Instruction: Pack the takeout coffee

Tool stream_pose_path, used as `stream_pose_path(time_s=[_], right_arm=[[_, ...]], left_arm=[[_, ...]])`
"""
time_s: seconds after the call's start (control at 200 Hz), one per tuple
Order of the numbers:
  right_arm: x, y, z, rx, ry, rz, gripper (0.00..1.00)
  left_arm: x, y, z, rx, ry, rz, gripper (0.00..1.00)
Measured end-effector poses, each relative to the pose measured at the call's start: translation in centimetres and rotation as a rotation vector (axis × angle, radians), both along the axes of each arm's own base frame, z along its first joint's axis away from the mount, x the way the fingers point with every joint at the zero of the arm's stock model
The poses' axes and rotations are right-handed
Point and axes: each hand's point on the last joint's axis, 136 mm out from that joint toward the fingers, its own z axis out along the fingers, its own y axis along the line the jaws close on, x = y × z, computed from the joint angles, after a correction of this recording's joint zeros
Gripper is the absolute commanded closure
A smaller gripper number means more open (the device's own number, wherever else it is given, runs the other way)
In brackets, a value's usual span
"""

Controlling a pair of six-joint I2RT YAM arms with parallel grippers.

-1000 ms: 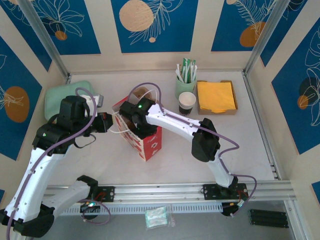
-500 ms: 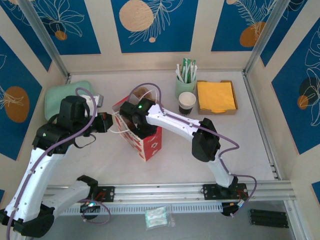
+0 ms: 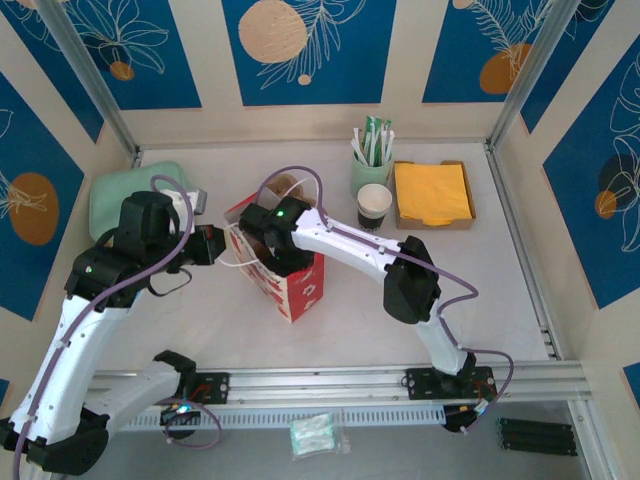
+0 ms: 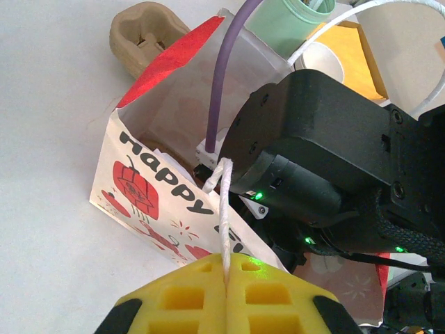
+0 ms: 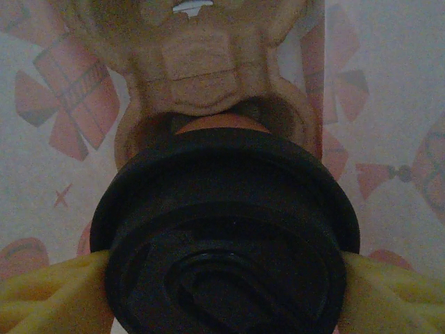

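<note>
**Coffee inside the bag, left arm holding its mouth open**

The red-and-white printed paper bag (image 3: pixel 290 275) stands upright near the middle of the table (image 3: pixel 400 330), a little toward the left edge. The left gripper (image 4: pixel 226 278) has its yellow fingers pressed together on the bag's white string handle (image 4: pixel 224 209), which runs taut up to the rim. That pull probably keeps the mouth open and steadies the bag while the other arm works inside.

The right arm (image 3: pixel 340 240) reaches across from the right edge, with its wrist sunk into the bag's opening. In the right wrist view, the small paper takeout coffee cup with its round black plastic lid (image 5: pixel 222 229) sits low inside the bag. It is upright, directly over a well of a moulded brown pulp cup holder (image 5: pixel 201 69) on the bag's floor. The holder is presumably there to stop the cup tipping. The right gripper (image 5: pixel 226 278) has one yellow finger (image 5: pixel 49 285) against each side of the lid. Whether they pinch the lid or merely flank it, I cannot tell.

Along the far edge, well apart from the bag, stand a pale green cup of sachets (image 3: pixel 370 165), a dark cup with a pale top (image 3: pixel 374 203) and a cardboard tray of orange napkins (image 3: pixel 432 193).
</note>
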Motion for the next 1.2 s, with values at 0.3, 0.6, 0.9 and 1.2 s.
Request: stream_pose_path(time_s=[0.3,0.6,0.9,1.2], right_arm=[[0.3,0.5,1.5,0.029,-0.019,0.001,0.20],[0.4,1.0,2.9,0.051,-0.037,0.005,0.18],[0.2,0.9,3.0,0.040,-0.035,0.012,0.14],[0.5,1.2,4.2,0.057,-0.058,0.013,0.12]], left_arm=[[0.0,0.0,0.0,0.000,0.000,0.000,1.00],[0.0,0.0,0.0,0.000,0.000,0.000,1.00],[0.0,0.0,0.0,0.001,0.001,0.000,1.00],[0.0,0.0,0.0,0.001,0.000,0.000,1.00]])
